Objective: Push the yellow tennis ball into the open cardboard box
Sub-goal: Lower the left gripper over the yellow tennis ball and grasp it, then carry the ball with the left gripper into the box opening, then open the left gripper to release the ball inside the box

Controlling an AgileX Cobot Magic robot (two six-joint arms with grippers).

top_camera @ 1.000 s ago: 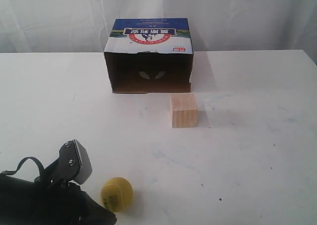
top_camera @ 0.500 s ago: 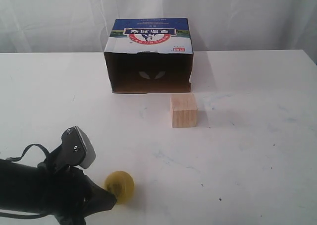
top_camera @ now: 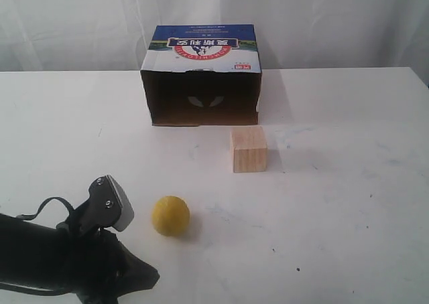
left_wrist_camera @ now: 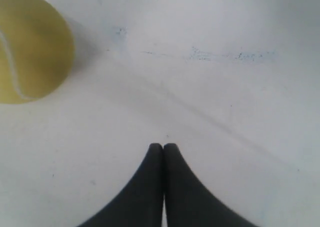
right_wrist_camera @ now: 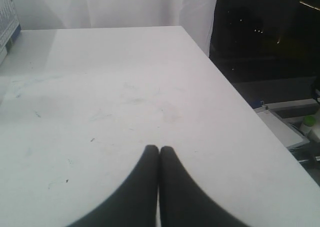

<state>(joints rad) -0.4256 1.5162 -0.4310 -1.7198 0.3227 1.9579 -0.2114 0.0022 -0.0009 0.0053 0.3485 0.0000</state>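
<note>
The yellow tennis ball (top_camera: 170,215) lies on the white table, clear of my left gripper (top_camera: 153,276), whose shut tips sit a short way nearer the front edge. In the left wrist view the ball (left_wrist_camera: 29,46) shows its white seam, apart from my shut left gripper (left_wrist_camera: 163,147). The open cardboard box (top_camera: 201,75) stands at the back, its dark opening facing the front and its blue printed top up. My right gripper (right_wrist_camera: 159,149) is shut over bare table and is out of the exterior view.
A pale wooden cube (top_camera: 249,149) stands in front of the box's right part, right of the line from ball to opening. The table's right edge (right_wrist_camera: 235,89) runs beside my right gripper, and a sliver of the box (right_wrist_camera: 8,14) shows there.
The ball has rolled away from my left gripper toward the box, from touching the tips to lying free. The left arm has shifted slightly forward.
</note>
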